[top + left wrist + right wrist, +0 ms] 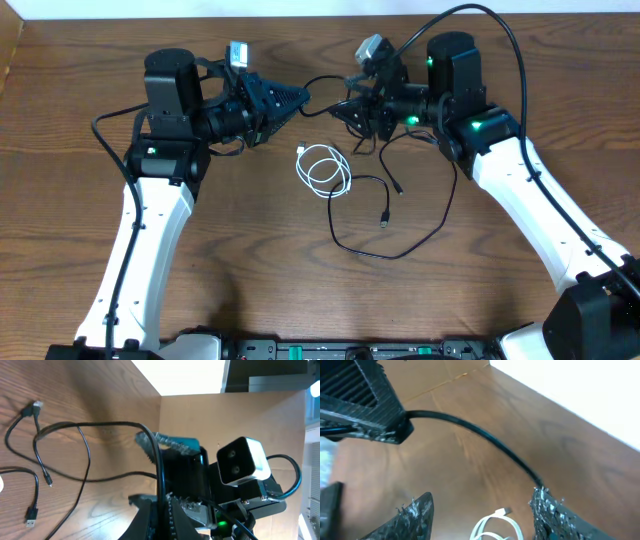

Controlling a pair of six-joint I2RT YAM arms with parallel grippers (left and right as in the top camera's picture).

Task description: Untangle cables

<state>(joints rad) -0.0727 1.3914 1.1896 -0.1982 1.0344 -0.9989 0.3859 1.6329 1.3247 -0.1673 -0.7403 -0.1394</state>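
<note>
Where the brown wood-grain bench [250,275] lies nearest the arm bases, I see a thin black cord [385,256] lying in one wide, loose loop. Inside that loop sit a flat black plug [384,221] and, a bit farther back, a smaller black plug [400,189], apart from each other. Just beyond and to the L, a thin white cord [322,168] rests in a small loose coil, flat on the bench, w/ black cord touching its near-R edge. Farther still, the L tool [298,97] is pinched to a point on a raised black cord stretch [485,440], which arcs across the gap above the bench. R tool [481,494] has its fingers [547,512] spread wide, nothing clamped btwn them; the stretch meets one fingertip. Can't tell which bench cord that stretch belongs to.
</note>
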